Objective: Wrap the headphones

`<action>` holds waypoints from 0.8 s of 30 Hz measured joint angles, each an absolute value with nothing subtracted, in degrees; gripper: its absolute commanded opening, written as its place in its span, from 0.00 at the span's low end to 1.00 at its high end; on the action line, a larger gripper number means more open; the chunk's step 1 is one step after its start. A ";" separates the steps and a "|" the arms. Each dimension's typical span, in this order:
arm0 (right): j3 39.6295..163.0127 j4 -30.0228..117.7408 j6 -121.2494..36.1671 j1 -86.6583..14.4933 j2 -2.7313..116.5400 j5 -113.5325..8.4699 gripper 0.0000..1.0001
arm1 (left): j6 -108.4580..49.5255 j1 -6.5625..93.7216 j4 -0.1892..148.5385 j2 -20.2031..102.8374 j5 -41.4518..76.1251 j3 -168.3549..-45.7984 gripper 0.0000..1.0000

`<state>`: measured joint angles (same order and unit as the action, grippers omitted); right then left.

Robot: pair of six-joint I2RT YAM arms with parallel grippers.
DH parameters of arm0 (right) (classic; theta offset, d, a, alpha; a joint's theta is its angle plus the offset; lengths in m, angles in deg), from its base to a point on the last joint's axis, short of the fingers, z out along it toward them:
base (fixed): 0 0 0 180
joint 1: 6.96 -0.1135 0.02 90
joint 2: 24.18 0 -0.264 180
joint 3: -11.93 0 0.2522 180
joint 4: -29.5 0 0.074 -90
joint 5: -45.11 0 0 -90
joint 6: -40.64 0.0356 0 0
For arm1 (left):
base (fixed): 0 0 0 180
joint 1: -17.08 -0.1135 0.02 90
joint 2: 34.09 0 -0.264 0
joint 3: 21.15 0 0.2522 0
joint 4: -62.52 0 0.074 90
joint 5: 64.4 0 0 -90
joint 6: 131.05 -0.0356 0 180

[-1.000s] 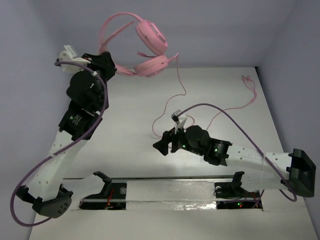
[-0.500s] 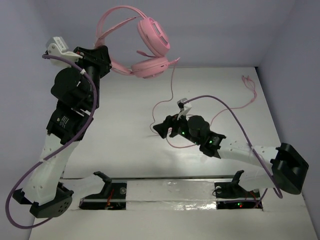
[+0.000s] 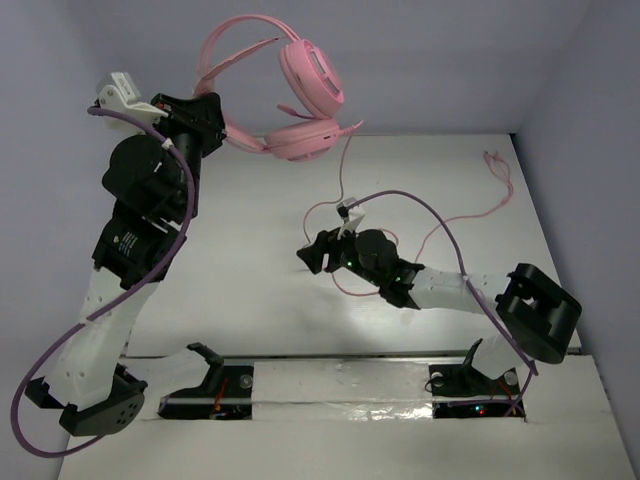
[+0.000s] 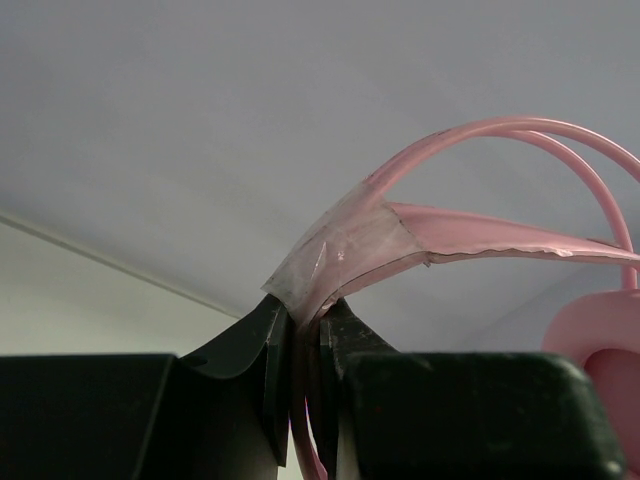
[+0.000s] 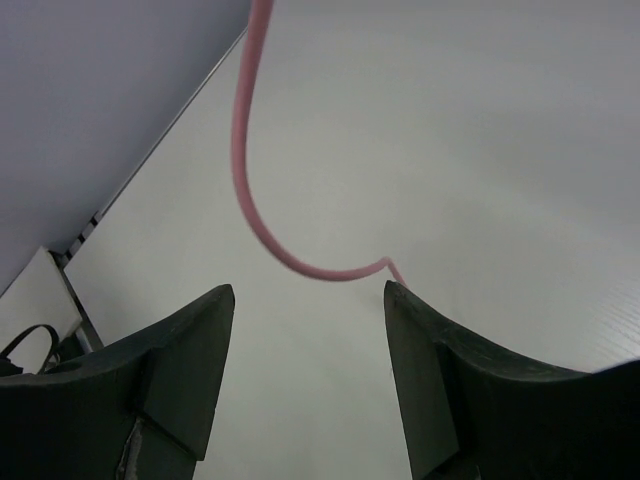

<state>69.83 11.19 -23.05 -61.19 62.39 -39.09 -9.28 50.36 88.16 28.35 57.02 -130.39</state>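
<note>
The pink headphones (image 3: 305, 100) hang in the air at the back of the table, held by the headband (image 3: 235, 40). My left gripper (image 3: 205, 118) is shut on the headband's middle. In the left wrist view the jaws (image 4: 305, 312) pinch the taped headband (image 4: 400, 230), with an earcup (image 4: 605, 345) at the right. The thin pink cord (image 3: 343, 180) drops from the lower earcup to the table and loops off to the far right (image 3: 495, 165). My right gripper (image 3: 310, 256) is open and empty, low over the table beside a cord loop. In the right wrist view the cord (image 5: 250, 190) curves just ahead of its open jaws (image 5: 308, 300).
Thick purple robot cables (image 3: 440, 220) run along the left arm (image 3: 185, 215) and arch over the right arm. Grey walls close the back and sides. Black mounts (image 3: 215, 365) stand at the near edge by the arm bases.
My left gripper has moved up a little, lifting the headphones. My right gripper has moved left and farther from the bases, towards the cord loop, still open.
</note>
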 measured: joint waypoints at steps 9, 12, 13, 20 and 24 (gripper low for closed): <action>69.54 8.04 -22.90 -60.65 64.51 -37.69 0.68 | -8.64 50.36 88.22 28.13 55.03 -131.09 0.00; 70.79 7.10 -23.53 -60.28 67.20 -37.03 0.65 | -8.49 50.36 88.27 27.93 54.42 -131.09 0.00; 70.96 6.18 -23.62 -59.99 68.07 -37.05 0.63 | -8.40 50.36 88.29 27.84 54.26 -131.09 0.00; 72.89 -1.90 -22.09 -58.42 75.79 -41.64 0.34 | -7.53 50.36 87.96 26.31 54.77 -130.50 0.00; 72.89 -7.32 -19.40 -58.40 79.96 -46.78 0.21 | -5.85 50.36 85.82 24.13 55.64 -126.72 0.00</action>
